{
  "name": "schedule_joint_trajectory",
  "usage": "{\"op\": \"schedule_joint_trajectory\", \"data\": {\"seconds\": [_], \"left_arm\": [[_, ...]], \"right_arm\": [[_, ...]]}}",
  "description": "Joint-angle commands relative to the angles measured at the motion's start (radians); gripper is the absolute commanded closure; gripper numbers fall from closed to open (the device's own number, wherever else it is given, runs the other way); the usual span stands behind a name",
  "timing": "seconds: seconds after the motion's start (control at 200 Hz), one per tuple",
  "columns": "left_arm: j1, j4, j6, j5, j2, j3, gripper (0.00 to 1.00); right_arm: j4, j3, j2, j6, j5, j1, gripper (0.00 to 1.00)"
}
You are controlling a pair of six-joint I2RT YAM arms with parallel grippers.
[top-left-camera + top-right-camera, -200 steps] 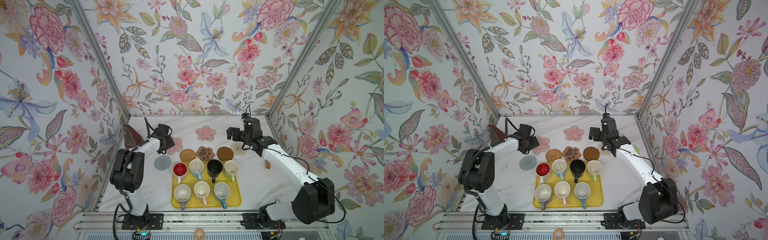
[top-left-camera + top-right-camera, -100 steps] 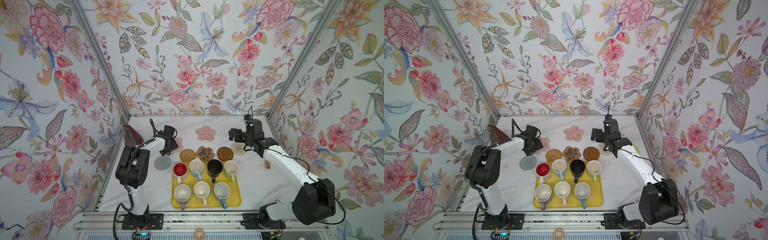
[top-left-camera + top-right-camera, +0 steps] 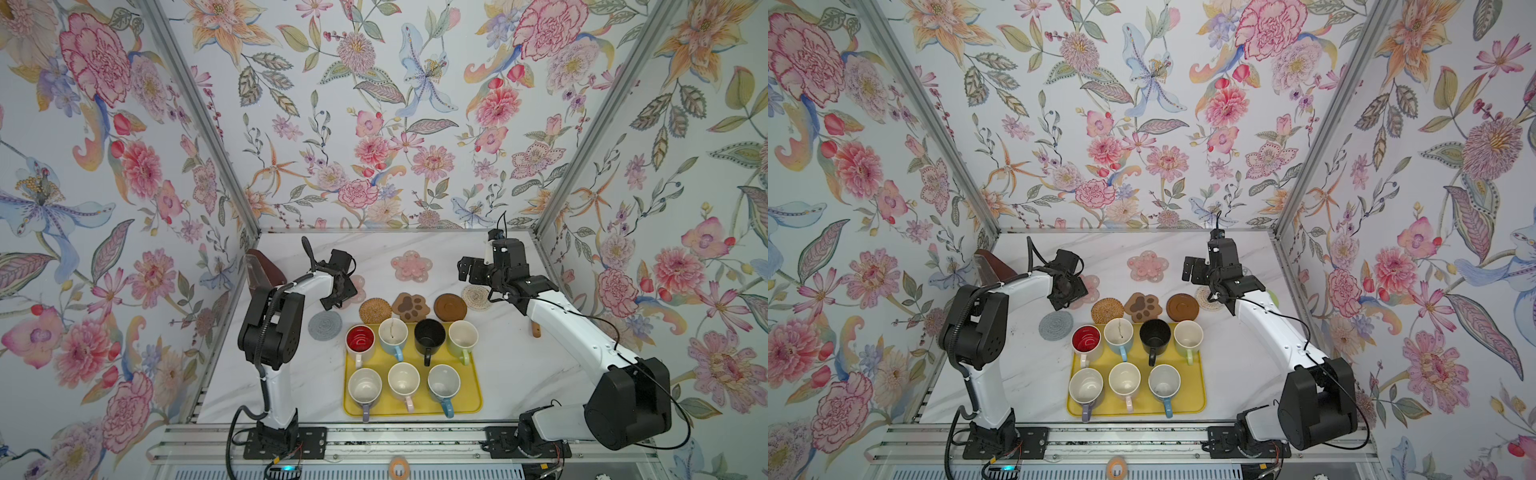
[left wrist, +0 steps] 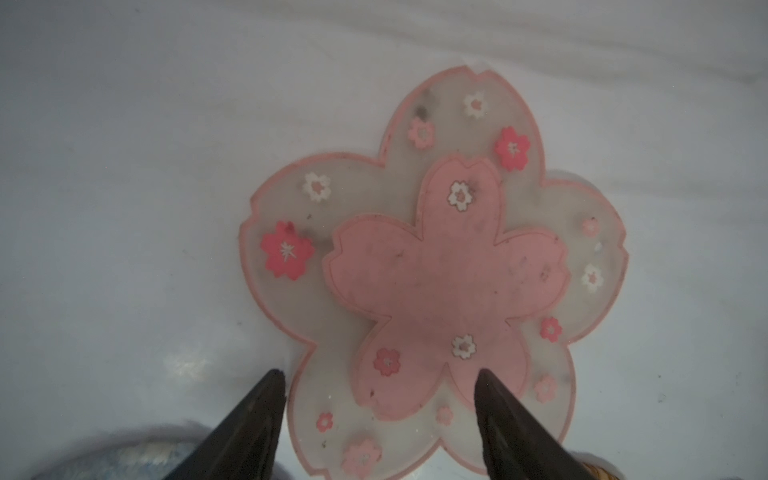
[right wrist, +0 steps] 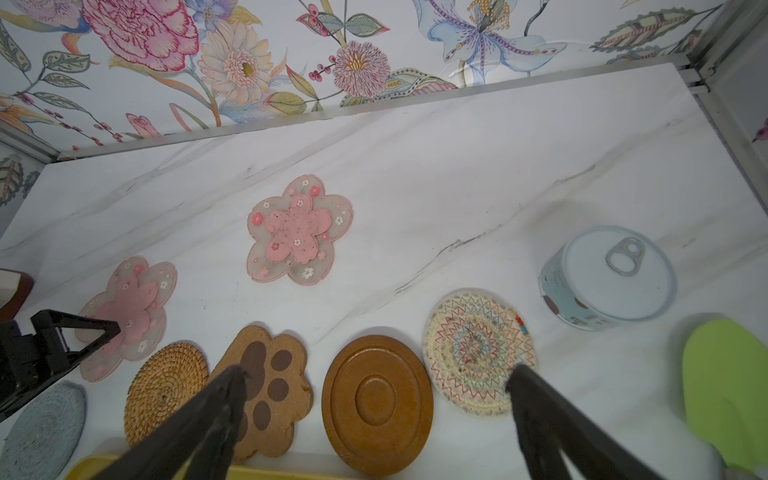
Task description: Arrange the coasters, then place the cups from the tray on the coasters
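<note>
Flowered walls close in a white marble counter (image 3: pixel 415 245). On its near side the yellow tray (image 3: pixel 471 407) carries all seven cups (image 3: pixel 403 380), four in the far row and three in the near one, as they stood a second ago. Since then the left arm has swung inward and brought the left pincer (image 3: pixel 338 291) over the nearer flower coaster (image 4: pixel 436 270). Its jaws stand partly apart, one tip above a petal and one beyond the edge, gripping nothing, though contact with the mat is hard to judge. The right pincer (image 3: pixel 469 270) has hardly shifted and hangs wide and empty above the coaster row. That row runs just beyond the tray: grey woven coaster (image 3: pixel 325 326), rattan coaster (image 3: pixel 375 309), paw coaster (image 3: pixel 411 306), dark wooden coaster (image 3: pixel 450 306) and pale woven coaster (image 3: pixel 476 297), with the second flower coaster (image 3: pixel 411 266) farther back, alone. In both top views the left pincer covers most of its flower mat, which the left wrist view shows nearly whole. Only the right wrist view shows a pale blue ring-pull tin (image 5: pixel 611 278), hidden behind the right arm from above
</note>
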Motion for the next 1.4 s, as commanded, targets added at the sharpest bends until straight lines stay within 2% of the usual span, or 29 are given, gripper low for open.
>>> {"op": "schedule_joint_trajectory", "data": {"seconds": [0.0,0.545,0.921,1.076,1.216,1.391], "left_arm": [[-0.002,-0.031,-0.018,-0.015,0.025,0.029,0.26],[-0.001,-0.005,-0.039,0.027,0.108,0.115,0.3],[0.005,0.007,-0.053,0.062,0.196,0.234,0.3],[0.006,-0.022,-0.034,0.068,0.226,0.338,0.3],[0.009,-0.059,-0.01,0.053,0.206,0.398,0.3],[0.006,-0.058,0.007,0.052,0.121,0.337,0.29]], "right_arm": [[0.008,-0.018,-0.023,0.014,-0.012,-0.009,0.01],[-0.007,-0.027,-0.028,0.024,-0.006,-0.014,0.01],[-0.021,-0.059,-0.046,0.036,0.008,-0.018,0.01],[-0.023,-0.063,-0.046,0.039,0.009,-0.02,0.01],[-0.023,-0.06,-0.045,0.043,0.009,-0.02,0.01],[-0.02,-0.055,-0.038,0.041,0.006,-0.02,0.01]]}}
